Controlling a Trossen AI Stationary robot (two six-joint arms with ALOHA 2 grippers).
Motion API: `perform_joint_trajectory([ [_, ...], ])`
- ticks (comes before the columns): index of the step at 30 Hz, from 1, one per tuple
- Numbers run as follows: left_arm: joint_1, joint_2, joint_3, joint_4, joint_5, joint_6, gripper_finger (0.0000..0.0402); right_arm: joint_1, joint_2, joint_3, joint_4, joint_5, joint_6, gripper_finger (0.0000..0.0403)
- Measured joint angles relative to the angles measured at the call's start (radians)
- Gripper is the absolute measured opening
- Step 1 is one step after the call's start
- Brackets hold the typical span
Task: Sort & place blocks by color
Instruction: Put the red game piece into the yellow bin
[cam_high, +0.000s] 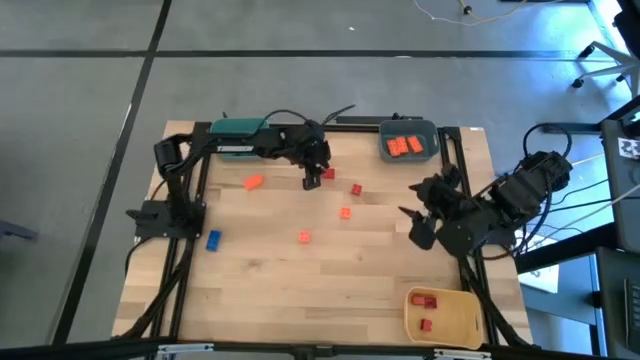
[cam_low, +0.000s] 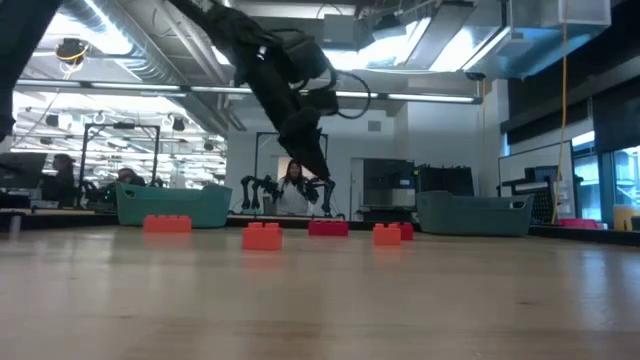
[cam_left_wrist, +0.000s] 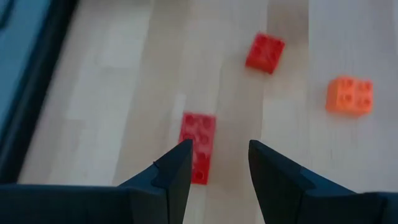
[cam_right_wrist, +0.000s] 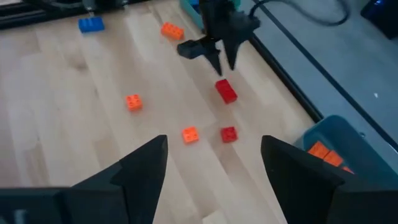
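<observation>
1. Left gripper (cam_left_wrist: 214, 165) hangs over a long red block (cam_left_wrist: 198, 145) with studded top, near the table's far edge; fingers part-open, holding nothing.
2. Its near end hides behind one fingertip.
3. Right gripper (cam_right_wrist: 211, 168) waits part-open, empty, at the table's right side.

In the left wrist view the fingers (cam_left_wrist: 177, 171) are covering the near end of the long red block (cam_left_wrist: 198, 144), and the whole shot is looking blurry. Overhead, the left gripper (cam_high: 312, 180) is hiding part of that block. The grey-blue bin (cam_right_wrist: 339, 146) is getting cut off at the edge in the right wrist view.
</observation>
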Motion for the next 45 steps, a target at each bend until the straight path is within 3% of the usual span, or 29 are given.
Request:
perform_joint_trajectory([
  [9,0.001,0.145,0.123,-0.035,-0.030,0.056,0.0149,-0.054,-0.001,0.000,-0.002,-0.063,-0.048,0.0262],
  [19,-0.013,0.207,0.129,-0.121,-0.160,0.120,0.0149,-0.054,-0.001,0.000,-0.001,-0.068,-0.073,0.0262],
  [45,0.024,0.215,0.128,-0.113,-0.077,0.149,0.0149,-0.054,-0.001,0.000,-0.001,-0.068,-0.078,0.0262],
])
